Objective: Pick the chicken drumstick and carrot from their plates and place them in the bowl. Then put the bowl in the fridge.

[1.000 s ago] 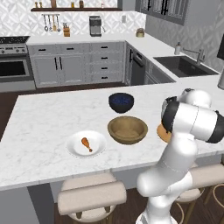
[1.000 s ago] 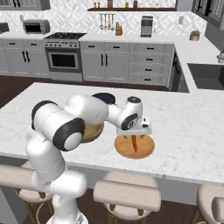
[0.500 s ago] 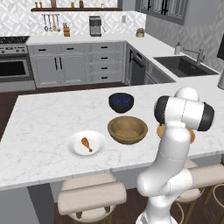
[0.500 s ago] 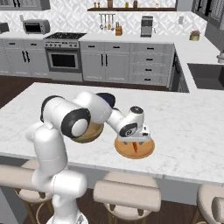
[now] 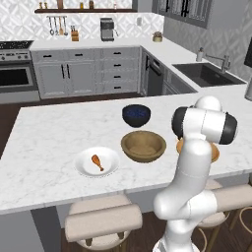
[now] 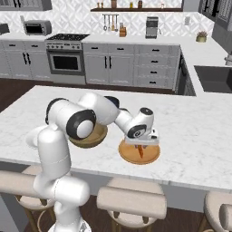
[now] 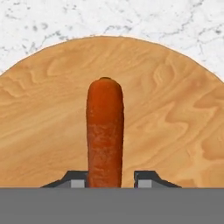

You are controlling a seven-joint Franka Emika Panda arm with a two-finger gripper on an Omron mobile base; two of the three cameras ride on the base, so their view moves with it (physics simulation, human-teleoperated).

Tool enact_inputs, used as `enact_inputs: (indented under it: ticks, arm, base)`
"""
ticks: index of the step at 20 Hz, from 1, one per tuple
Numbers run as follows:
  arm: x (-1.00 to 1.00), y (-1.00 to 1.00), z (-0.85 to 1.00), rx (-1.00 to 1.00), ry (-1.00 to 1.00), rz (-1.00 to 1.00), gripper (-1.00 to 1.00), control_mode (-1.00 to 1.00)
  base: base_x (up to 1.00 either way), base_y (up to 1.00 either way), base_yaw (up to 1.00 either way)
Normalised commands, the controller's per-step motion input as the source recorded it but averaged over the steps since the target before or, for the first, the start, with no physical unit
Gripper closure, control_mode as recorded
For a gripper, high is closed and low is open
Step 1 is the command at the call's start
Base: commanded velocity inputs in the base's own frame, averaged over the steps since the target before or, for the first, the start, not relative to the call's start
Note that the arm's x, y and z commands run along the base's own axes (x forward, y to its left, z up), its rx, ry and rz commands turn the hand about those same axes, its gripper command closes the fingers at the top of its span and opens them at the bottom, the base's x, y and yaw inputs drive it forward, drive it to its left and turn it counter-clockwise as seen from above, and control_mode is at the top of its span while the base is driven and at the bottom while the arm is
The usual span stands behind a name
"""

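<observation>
Grasping step: my open jaws stand either side of the carrot (image 7: 105, 131) where it lies on the wooden plate (image 7: 175, 109). Next move, as I judge: grip it, lift and carry to the wooden bowl (image 5: 143, 145).

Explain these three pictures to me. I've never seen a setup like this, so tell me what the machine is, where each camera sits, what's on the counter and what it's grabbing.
This is a rendered kitchen with a white robot arm on a base that can drive. Two cameras ride on that base, behind the arm to its left and right. The third sits on the hand, looking along the gripper.

On the marble counter lie a white plate with a drumstick, a wooden bowl, a blue bowl and a wooden plate with a carrot.

The jaws stand either side of the carrot, low over the wooden plate. They do not pinch it yet; it is not lifted.
</observation>
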Motion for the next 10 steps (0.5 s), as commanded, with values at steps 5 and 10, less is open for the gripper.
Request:
enact_inputs:
  ticks: [5,10]
  arm:
    - [0.00,0.29,0.08,0.00,0.00,0.00,1.00,-1.00]
    - [-0.06,0.54,0.79,-0.05,0.02,0.00,1.00,-1.00]
  base:
    - [0.00,0.00,0.00]
    - [0.00,0.00,0.00]
